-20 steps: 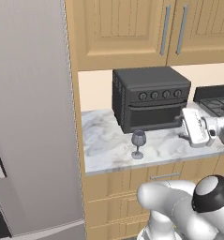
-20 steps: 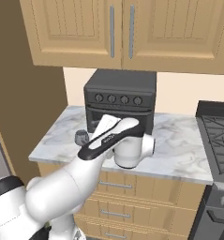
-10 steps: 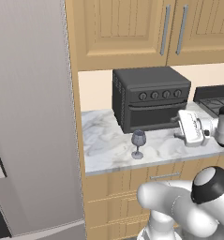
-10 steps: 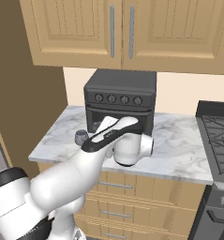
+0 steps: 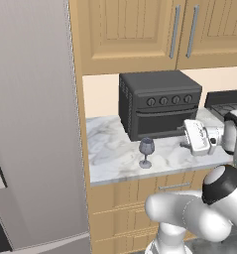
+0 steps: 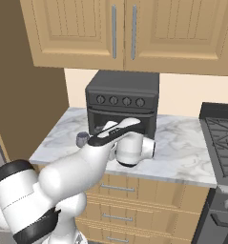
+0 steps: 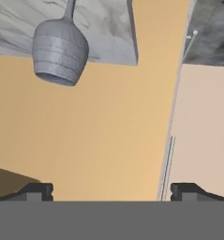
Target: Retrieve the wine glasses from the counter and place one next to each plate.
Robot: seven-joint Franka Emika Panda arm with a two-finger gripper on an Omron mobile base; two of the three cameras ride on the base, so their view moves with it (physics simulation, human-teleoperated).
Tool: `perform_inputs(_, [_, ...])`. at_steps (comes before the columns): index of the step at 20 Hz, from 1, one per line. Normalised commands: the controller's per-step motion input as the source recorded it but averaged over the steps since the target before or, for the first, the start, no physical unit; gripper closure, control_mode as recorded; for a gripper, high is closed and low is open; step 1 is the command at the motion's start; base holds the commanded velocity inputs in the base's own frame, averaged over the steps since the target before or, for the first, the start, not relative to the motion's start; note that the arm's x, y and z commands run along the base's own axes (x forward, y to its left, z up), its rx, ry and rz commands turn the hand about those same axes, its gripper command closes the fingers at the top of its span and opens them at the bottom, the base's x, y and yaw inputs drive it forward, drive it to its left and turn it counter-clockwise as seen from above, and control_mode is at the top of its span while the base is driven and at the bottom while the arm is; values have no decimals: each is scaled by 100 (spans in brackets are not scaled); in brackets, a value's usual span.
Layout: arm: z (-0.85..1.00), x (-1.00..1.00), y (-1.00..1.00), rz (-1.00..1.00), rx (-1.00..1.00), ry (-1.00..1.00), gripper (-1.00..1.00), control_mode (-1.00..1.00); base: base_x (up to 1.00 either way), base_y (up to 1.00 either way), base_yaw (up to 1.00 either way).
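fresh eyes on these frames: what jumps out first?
A small greyish-purple stemmed wine glass stands alone near the front edge of the white-and-grey veined marble counter, just in front of the boxy black toaster oven. To its right, the white arm's claw hovers level with it, fingers spread wide, holding nothing.

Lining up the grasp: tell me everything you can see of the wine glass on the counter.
The wine glass is small, of greyish-purple translucent glass, with a rounded bowl, thin stem and round foot. It stands upright on the marble counter, near its front edge, just in front of the black toaster oven. Nothing grips it; only its foot touches the counter.
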Motion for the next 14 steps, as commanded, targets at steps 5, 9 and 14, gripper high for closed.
perform_inputs(5, [-17,12,3,0,0,4,-100,-100,0,0,0])
perform_inputs(9, [-16,10,3,0,0,5,-100,-100,0,0,0])
perform_inputs(14, [-18,2,7,0,0,0,-100,-100,0,0,0])
